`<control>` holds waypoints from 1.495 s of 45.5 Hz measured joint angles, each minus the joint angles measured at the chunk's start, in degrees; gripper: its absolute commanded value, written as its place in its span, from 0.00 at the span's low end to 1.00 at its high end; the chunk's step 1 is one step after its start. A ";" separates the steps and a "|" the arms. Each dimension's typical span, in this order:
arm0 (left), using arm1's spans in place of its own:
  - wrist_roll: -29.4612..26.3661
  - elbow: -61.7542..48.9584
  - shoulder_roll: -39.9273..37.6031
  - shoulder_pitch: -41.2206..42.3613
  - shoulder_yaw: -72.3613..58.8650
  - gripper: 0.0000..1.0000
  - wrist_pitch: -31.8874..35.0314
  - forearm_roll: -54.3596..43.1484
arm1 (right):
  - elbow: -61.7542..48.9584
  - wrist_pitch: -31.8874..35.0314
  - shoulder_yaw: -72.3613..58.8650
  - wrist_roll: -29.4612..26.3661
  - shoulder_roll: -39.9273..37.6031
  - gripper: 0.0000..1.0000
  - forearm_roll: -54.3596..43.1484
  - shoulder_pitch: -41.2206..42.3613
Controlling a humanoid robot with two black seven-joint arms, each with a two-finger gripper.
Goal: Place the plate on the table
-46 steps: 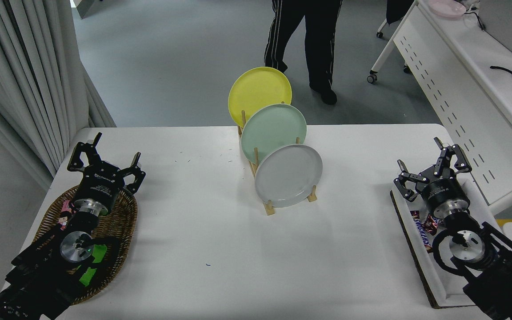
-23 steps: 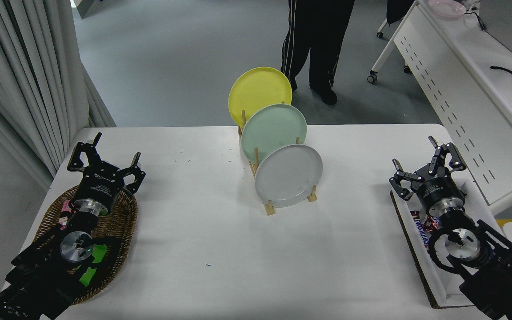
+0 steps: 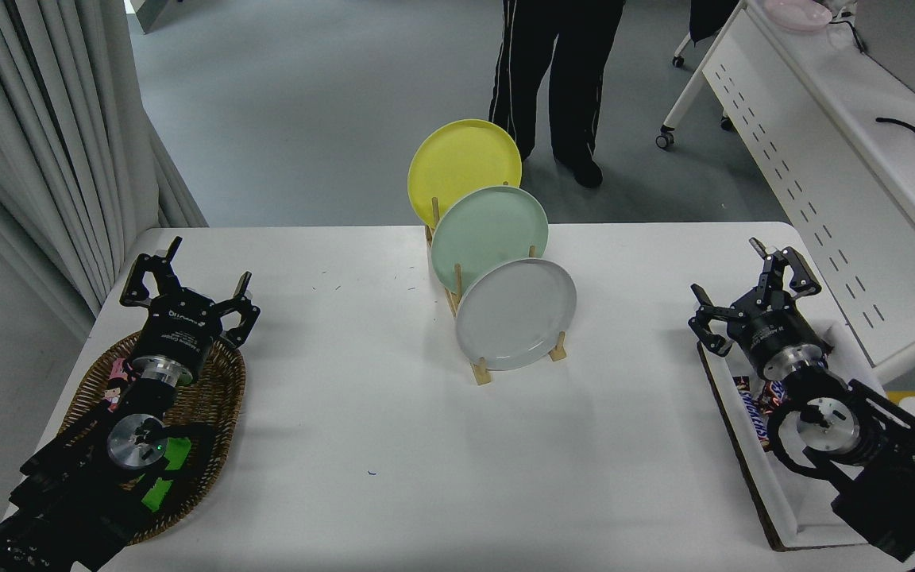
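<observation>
The light grey plate (image 3: 516, 314) stands on edge in the front slot of a wooden rack (image 3: 480, 372) at the middle of the white table (image 3: 394, 445). A mint green plate (image 3: 489, 230) and a yellow plate (image 3: 464, 163) stand behind it in the same rack. My right gripper (image 3: 731, 278) is open and empty, above the table's right edge, well to the right of the grey plate. My left gripper (image 3: 187, 274) is open and empty, parked at the lower left over a wicker basket.
A wicker basket (image 3: 211, 397) with small items lies at the left. A white tray (image 3: 775, 485) with candy bars lies at the right edge under my right arm. A person's legs (image 3: 557, 71) stand beyond the far side. A white desk (image 3: 823, 119) stands at the upper right.
My right gripper has moved a little forward and to the left, away from the tray. The person beyond the table has shifted their legs. The plates and my left arm have not moved.
</observation>
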 measured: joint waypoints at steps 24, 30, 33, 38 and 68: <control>0.00 -0.02 -0.03 0.00 0.04 1.00 -0.01 0.02 | 21.80 -1.41 -29.92 -0.07 -16.14 1.00 5.62 16.87; 0.01 -0.01 -0.03 0.01 0.04 1.00 -0.01 0.02 | 25.43 -1.74 -34.89 -0.04 -18.23 1.00 5.87 21.30; 0.01 -0.01 -0.03 0.01 0.04 1.00 -0.01 0.02 | 27.04 -1.94 -36.38 -0.03 -18.87 1.00 5.96 23.05; 0.01 -0.01 -0.03 0.01 0.04 1.00 -0.01 0.02 | 29.35 -2.34 -38.00 -0.03 -19.29 1.00 6.35 25.58; 0.01 0.01 -0.03 0.01 0.03 1.00 0.01 0.02 | 32.12 -5.36 -43.89 -14.65 -12.77 1.00 14.96 34.79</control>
